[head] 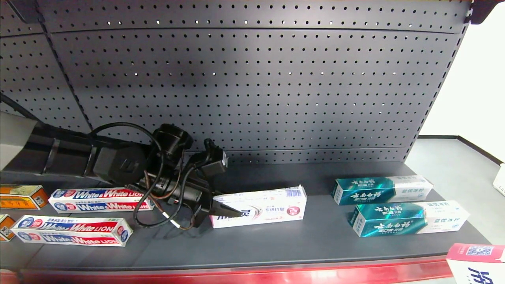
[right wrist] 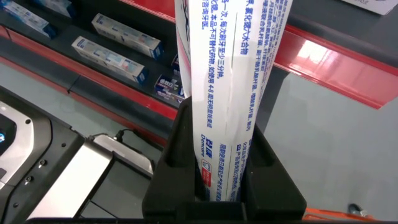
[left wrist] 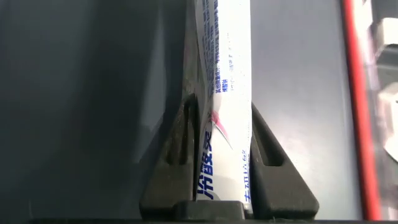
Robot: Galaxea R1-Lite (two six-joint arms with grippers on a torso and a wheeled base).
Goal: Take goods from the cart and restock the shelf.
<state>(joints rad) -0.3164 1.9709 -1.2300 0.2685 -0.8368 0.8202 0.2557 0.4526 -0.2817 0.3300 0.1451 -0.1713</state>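
The shelf (head: 256,244) holds toothpaste boxes lying flat. At its left end are orange boxes (head: 21,196). Next to them are two red and blue boxes (head: 100,199), one behind the other.

Next comes the left gripper (head: 227,208), low over the middle of the shelf. Its fingers (left wrist: 273,155) pinch one end of a white box (head: 264,206). This box lies on its long side and seems to rest on the shelf. So the step in hand looks like setting this box in its place. The next move, I think, is to let the fingers spread and pull the arm straight back. It should go slowly, so the box does not slide or tip.

Farther right lie two green boxes (head: 380,190), close together and well apart from the white one.

At the far right, in front of the shelf edge, the right gripper (right wrist: 221,124) pinches a second white box (right wrist: 230,56) by its end. That box likely goes onto the shelf next.
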